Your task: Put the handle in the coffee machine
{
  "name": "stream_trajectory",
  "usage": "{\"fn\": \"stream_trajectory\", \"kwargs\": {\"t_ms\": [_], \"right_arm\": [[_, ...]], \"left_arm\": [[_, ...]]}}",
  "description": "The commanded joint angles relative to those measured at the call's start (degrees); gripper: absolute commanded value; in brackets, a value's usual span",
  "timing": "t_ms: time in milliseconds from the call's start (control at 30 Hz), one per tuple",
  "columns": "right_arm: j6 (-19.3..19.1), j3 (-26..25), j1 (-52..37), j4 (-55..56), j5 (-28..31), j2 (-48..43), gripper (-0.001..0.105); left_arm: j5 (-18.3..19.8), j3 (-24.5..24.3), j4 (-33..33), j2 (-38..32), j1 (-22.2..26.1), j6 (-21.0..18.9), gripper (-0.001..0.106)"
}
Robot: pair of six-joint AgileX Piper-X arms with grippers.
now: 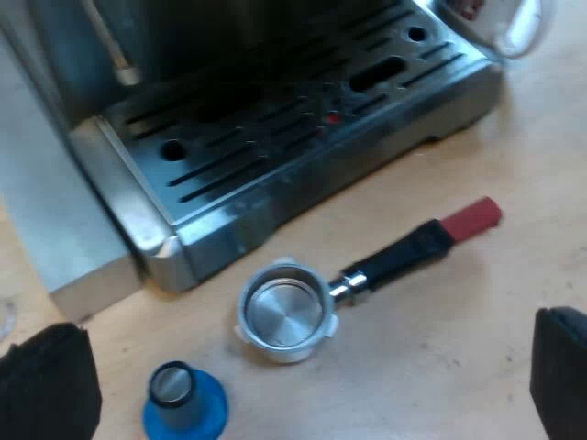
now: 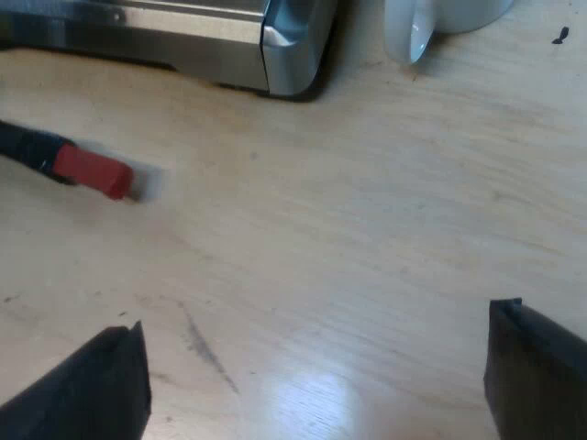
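The metal holder [image 1: 282, 312] lies loose on the wooden table in front of the espresso machine's drip tray [image 1: 275, 137], basket facing up. Its dark handle [image 1: 404, 257] ends in a red tip [image 1: 472, 218], pointing right, roughly along the machine's front edge. My left gripper [image 1: 312, 390] hovers above the table near the holder, open, fingers wide on either side with nothing between them. In the right wrist view the red end [image 2: 92, 172] of the handle lies on the table beyond my right gripper [image 2: 316, 371], which is open and holds nothing.
A blue tamper [image 1: 183, 401] stands on the table close to the holder's basket. A white mug [image 2: 440, 23] sits beside the machine's corner [image 2: 293, 46]; the mug [image 1: 500, 23] also shows at the drip tray's far corner. A small dark speck [image 2: 559, 37] lies near the mug.
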Motion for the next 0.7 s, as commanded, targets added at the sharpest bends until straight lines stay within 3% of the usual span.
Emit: {"fn": "stream_trajectory", "kwargs": {"t_ms": [33, 167, 300, 700], "right_arm": [[-0.7, -3.6, 4.9, -0.2, -0.7, 5.8, 0.075], [-0.7, -7.5, 10.2, -0.4, -0.2, 12.1, 0.075], [-0.7, -10.3, 15.2, -2.2, 0.8, 18.6, 0.075], [-0.2, -13.9, 18.1, -10.0, 0.9, 33.7, 0.060]], "left_arm": [[-0.6, -1.2, 0.2, 3.7, -7.0, 0.2, 0.098], [-4.0, -1.2, 1.8, 6.5, -12.7, 2.5, 0.098], [-4.7, -1.2, 2.0, 8.9, -15.8, 2.6, 0.098], [-3.0, -1.2, 1.7, 9.8, -16.1, 2.7, 0.098]]}}
